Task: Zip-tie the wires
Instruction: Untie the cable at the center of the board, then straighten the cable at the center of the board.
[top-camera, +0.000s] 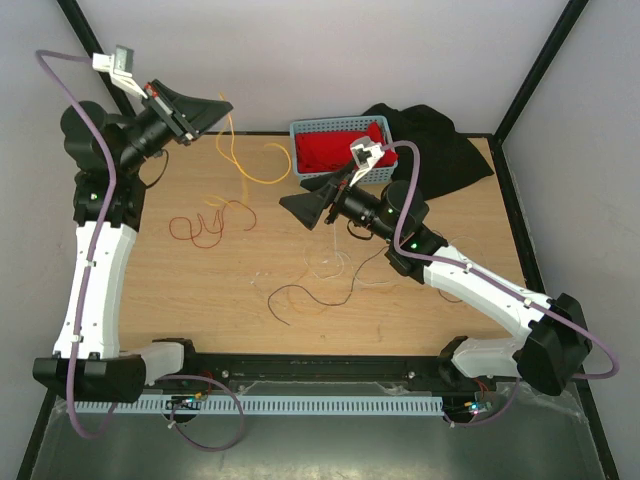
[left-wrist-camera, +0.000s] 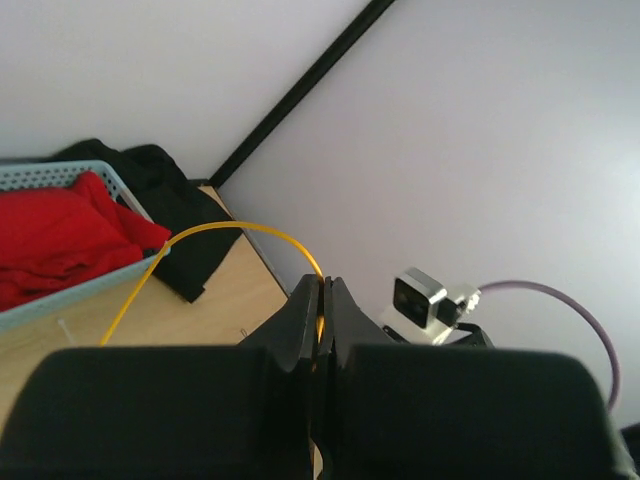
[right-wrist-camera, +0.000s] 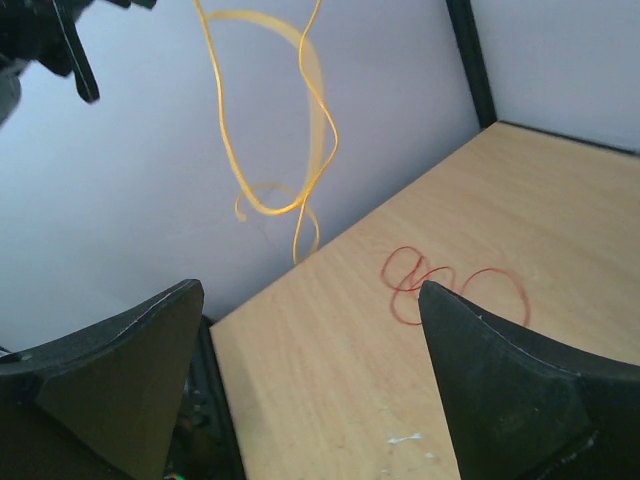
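Note:
My left gripper (top-camera: 228, 103) is raised above the table's back left corner, shut on a yellow wire (top-camera: 245, 165) that hangs from it in curls in the air. In the left wrist view the jaws (left-wrist-camera: 323, 290) pinch that yellow wire (left-wrist-camera: 240, 228). A red wire (top-camera: 205, 228) lies looped on the table at the left, and a dark wire (top-camera: 300, 298) lies near the front middle. My right gripper (top-camera: 300, 212) hovers mid-table, open and empty, facing left toward the hanging yellow wire (right-wrist-camera: 315, 110) and the red wire (right-wrist-camera: 440, 285). Faint whitish strands (top-camera: 330, 265) lie under the right arm; I cannot tell whether one is the zip tie.
A blue basket (top-camera: 300, 130) holding red cloth stands at the back middle, with a black cloth (top-camera: 440, 150) beside it at the back right. Black frame posts rise at both back corners. White walls close in the table's back and sides.

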